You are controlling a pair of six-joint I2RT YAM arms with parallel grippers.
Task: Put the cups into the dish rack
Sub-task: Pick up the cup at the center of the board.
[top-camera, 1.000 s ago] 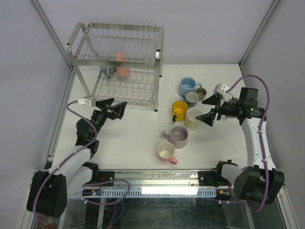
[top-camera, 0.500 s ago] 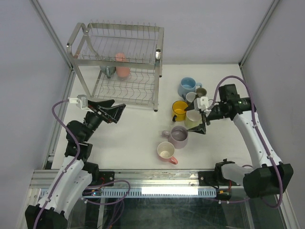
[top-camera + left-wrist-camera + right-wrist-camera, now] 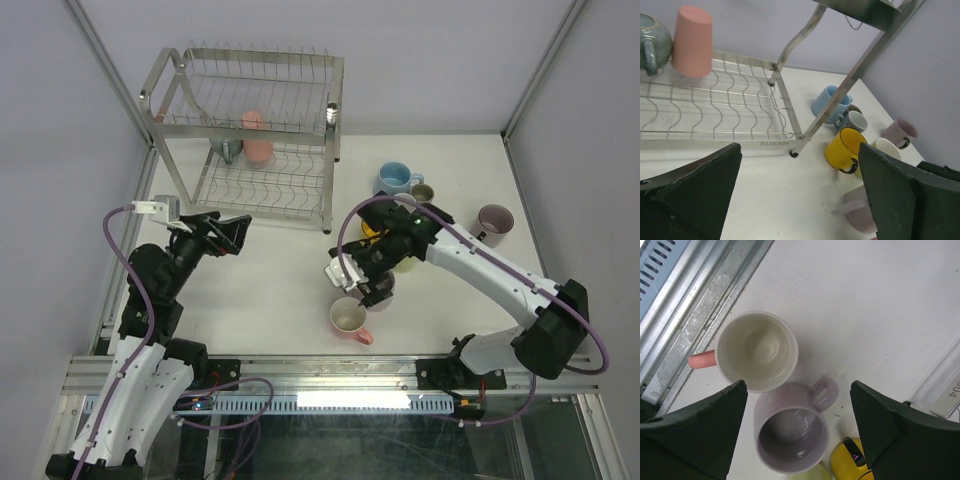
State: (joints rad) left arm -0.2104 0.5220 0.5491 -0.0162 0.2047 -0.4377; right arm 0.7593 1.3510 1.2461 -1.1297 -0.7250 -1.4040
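The chrome dish rack (image 3: 290, 128) stands at the back left. On its lower shelf are an upside-down salmon pink cup (image 3: 258, 150) and a grey-green mug (image 3: 229, 149). My right gripper (image 3: 360, 278) is open, its fingers above the upright lilac mug (image 3: 792, 432) without touching it. A salmon pink mug with a cream inside (image 3: 759, 351) stands beside the lilac mug. My left gripper (image 3: 225, 232) is open and empty in front of the rack (image 3: 775, 144). Light blue (image 3: 398, 180), olive (image 3: 422, 193), yellow (image 3: 845, 149) and mauve (image 3: 494, 220) mugs stand on the table to the right.
A pale green mug (image 3: 406, 262) is partly hidden under my right arm. The metal front rail of the table (image 3: 700, 325) runs close to the salmon pink mug. Grey walls enclose the table on the left, back and right.
My right arm has swung from the right side leftward and down over the lilac mug, which uncovered the mauve mug at the right. My left gripper has drawn back slightly to the left.
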